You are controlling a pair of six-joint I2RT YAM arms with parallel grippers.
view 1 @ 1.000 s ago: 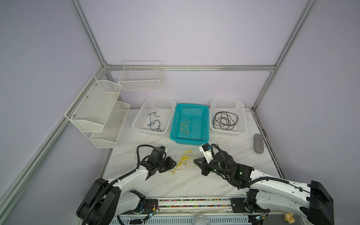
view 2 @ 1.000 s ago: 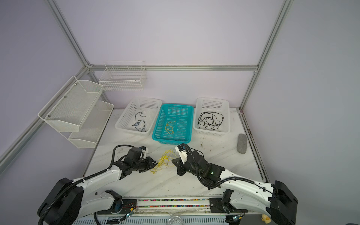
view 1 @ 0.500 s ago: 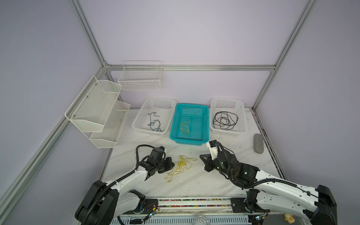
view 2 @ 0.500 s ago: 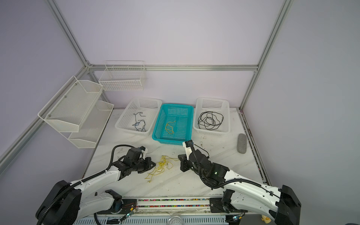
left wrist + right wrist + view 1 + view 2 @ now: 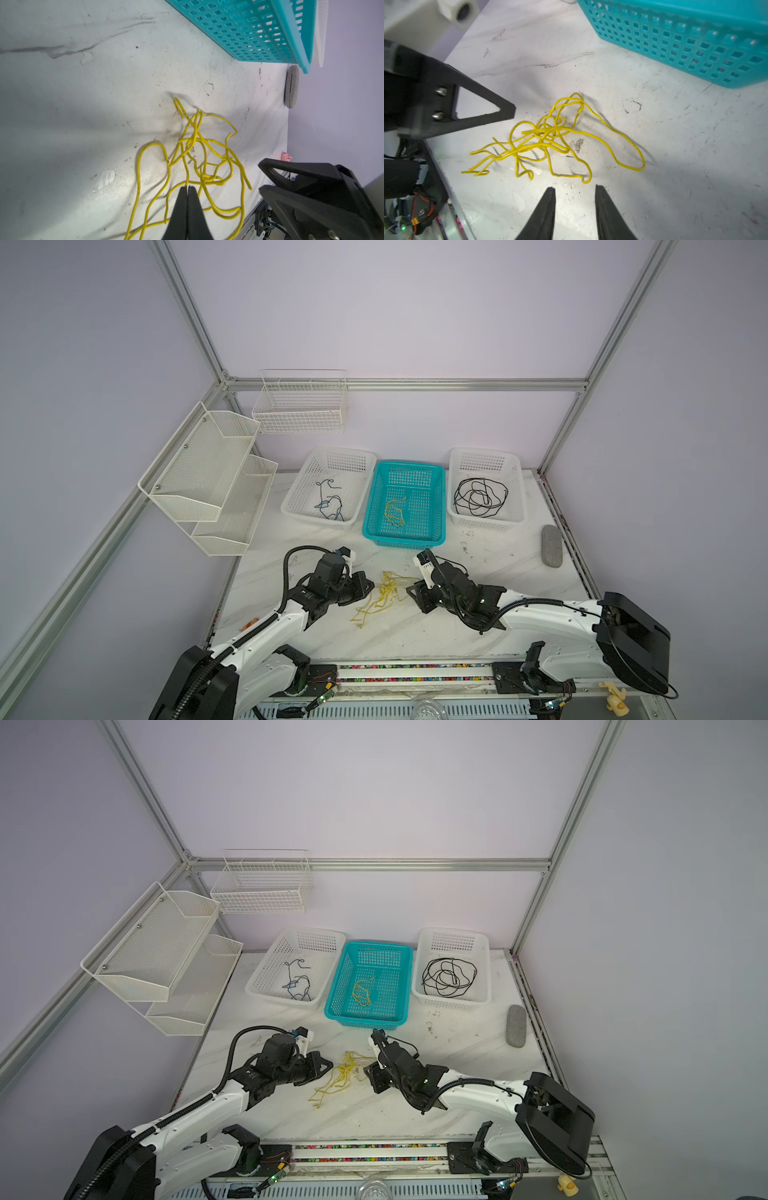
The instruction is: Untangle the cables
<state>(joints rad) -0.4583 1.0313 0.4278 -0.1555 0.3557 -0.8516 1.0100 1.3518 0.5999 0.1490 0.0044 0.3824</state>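
On the marble surface (image 5: 415, 635), on the near side of the teal basket (image 5: 371, 497), a loose tangle of yellow cables (image 5: 384, 593) lies flat, apart from the basket's front wall. The left claw (image 5: 188, 188) points in from before the basket's left corner and is clenched tight. In the left wrist view a yellow strand runs right up to its tips, but I cannot tell whether it is pinched. The right claw (image 5: 575, 188), before the basket's middle, is released: its jaws stand apart with nothing between them, just short of the nearest loop.

Inside the teal basket rests a single yellow cable (image 5: 394, 512). Touching it on the left, the left white basket (image 5: 299, 485) holds dark blue cables (image 5: 330, 506). Just right of it, the right white basket (image 5: 484, 524) holds a black cable (image 5: 480, 497) in loose coils. Farther right lies a grey pad (image 5: 552, 546).
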